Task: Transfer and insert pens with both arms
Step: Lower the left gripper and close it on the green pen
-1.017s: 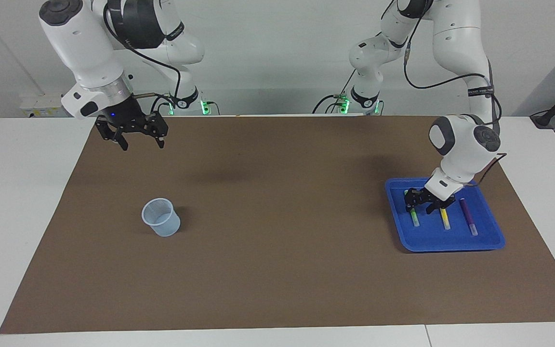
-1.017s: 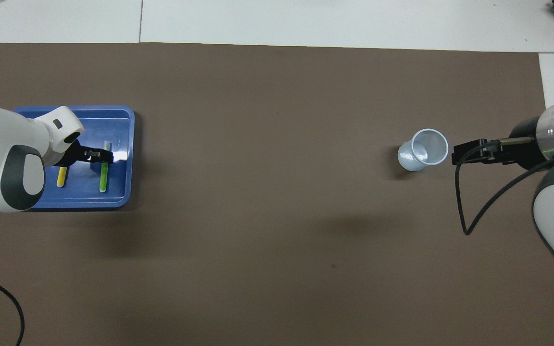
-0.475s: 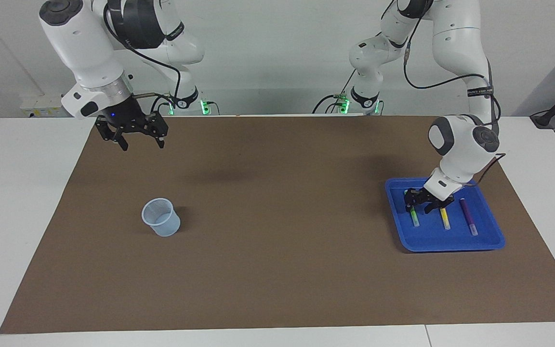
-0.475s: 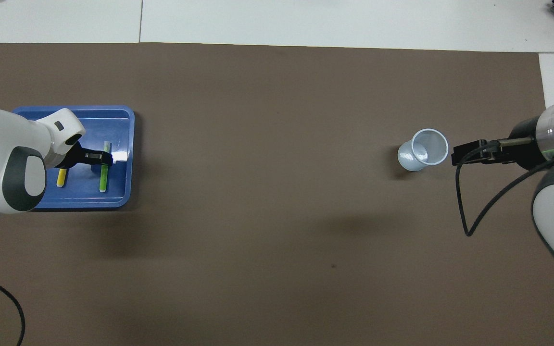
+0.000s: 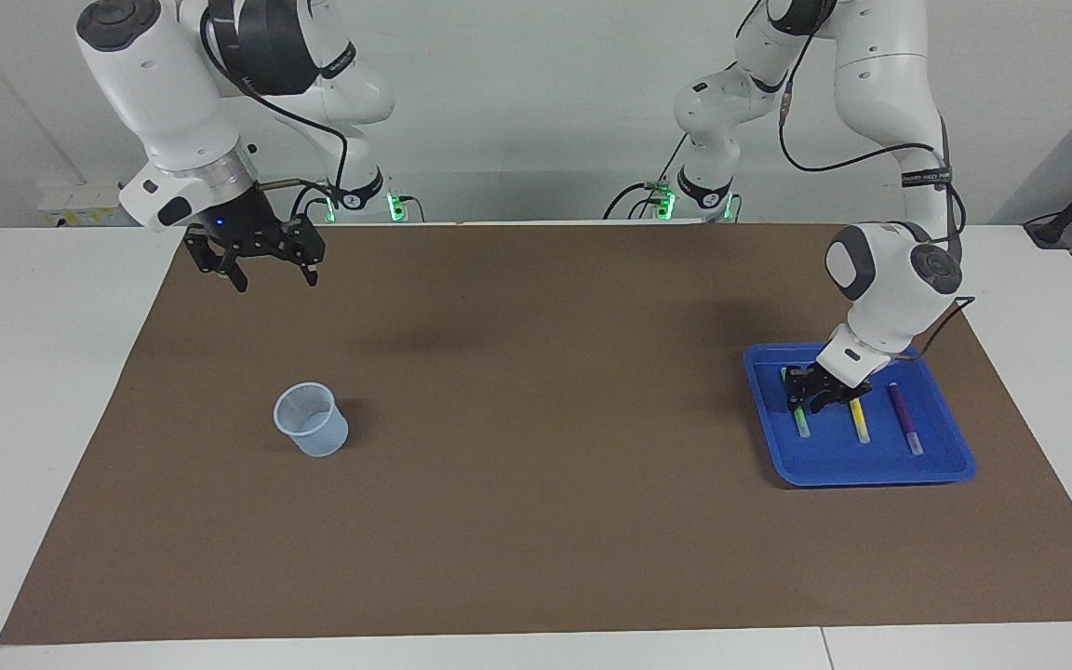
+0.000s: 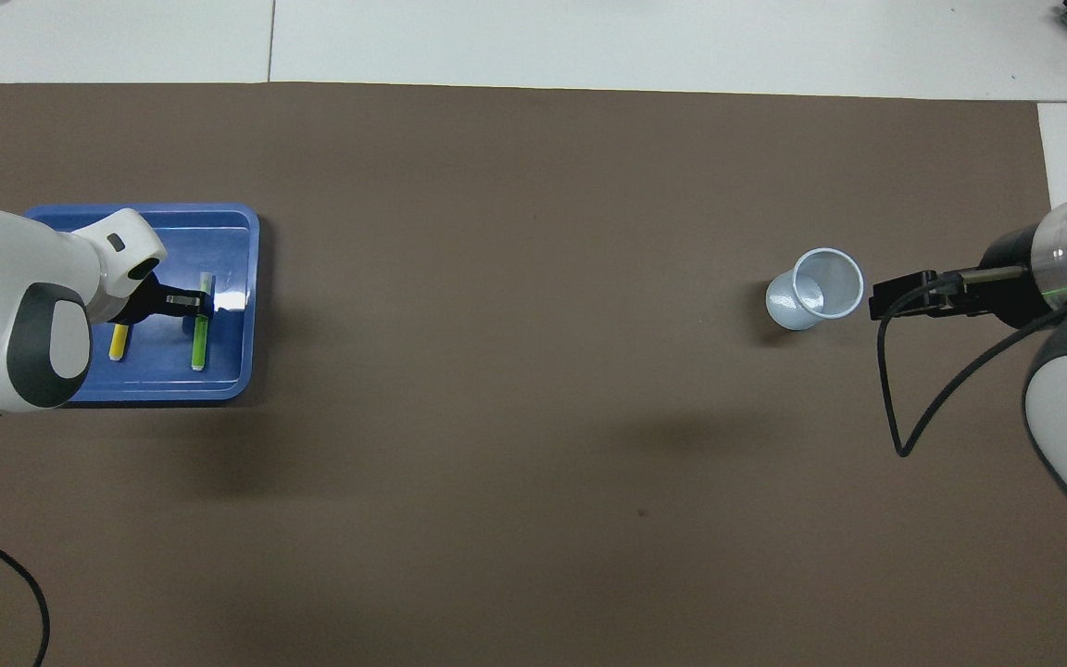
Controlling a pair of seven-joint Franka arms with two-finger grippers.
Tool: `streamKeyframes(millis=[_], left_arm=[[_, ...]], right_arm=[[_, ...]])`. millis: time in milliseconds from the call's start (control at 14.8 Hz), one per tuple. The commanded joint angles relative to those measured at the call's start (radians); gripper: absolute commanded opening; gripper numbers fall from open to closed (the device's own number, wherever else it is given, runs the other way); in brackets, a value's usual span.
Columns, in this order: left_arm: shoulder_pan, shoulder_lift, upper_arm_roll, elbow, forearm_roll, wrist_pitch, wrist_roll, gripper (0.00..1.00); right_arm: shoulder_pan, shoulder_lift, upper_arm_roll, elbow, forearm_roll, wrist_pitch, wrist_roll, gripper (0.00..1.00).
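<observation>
Three pens lie side by side in a blue tray point(image 5: 871, 470) point(image 6: 237, 222) toward the left arm's end of the table: green pen point(image 5: 802, 424) point(image 6: 199, 345), yellow pen point(image 5: 860, 425) point(image 6: 117, 344) and purple pen point(image 5: 905, 425). The left arm hides the purple one in the overhead view. My left gripper point(image 5: 810, 400) point(image 6: 193, 301) is down in the tray at the green pen's robot-side half, its black hand covering that part. My right gripper point(image 5: 261, 272) point(image 6: 878, 298) hangs open and empty above the mat at the right arm's end.
A translucent pale blue cup point(image 5: 311, 421) point(image 6: 816, 289) stands upright on the brown mat point(image 5: 536, 521) toward the right arm's end, about as far from the robots as the spot under the right gripper. A black cable point(image 6: 895, 408) loops from the right wrist.
The left gripper has partly closed over the green pen, the hand staying in place. The right arm, the cup and the pens have stayed put.
</observation>
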Motion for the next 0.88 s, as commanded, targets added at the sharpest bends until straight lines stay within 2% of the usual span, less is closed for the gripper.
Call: streamKeyframes(millis=[0, 203, 271, 475, 814], left_arm=[[-0.008, -0.007, 0.004, -0.017, 0.015, 0.031, -0.006, 0.42], [-0.006, -0.007, 0.004, -0.018, 0.015, 0.033, -0.006, 0.41], [-0.006, -0.007, 0.004, -0.018, 0.015, 0.034, -0.006, 0.35], [-0.008, -0.004, 0.004, -0.020, 0.015, 0.039, -0.008, 0.35], [-0.005, -0.004, 0.004, -0.021, 0.015, 0.043, -0.006, 0.11]], right_arm=[[-0.007, -0.025, 0.003, -0.029, 0.016, 0.008, -0.028, 1.00], [-0.007, -0.026, 0.003, -0.029, 0.016, 0.007, -0.027, 1.00], [-0.007, -0.026, 0.003, -0.029, 0.016, 0.007, -0.028, 1.00], [-0.007, -0.026, 0.003, -0.029, 0.016, 0.008, -0.028, 1.00], [-0.007, -0.026, 0.003, -0.029, 0.016, 0.008, -0.030, 1.00]])
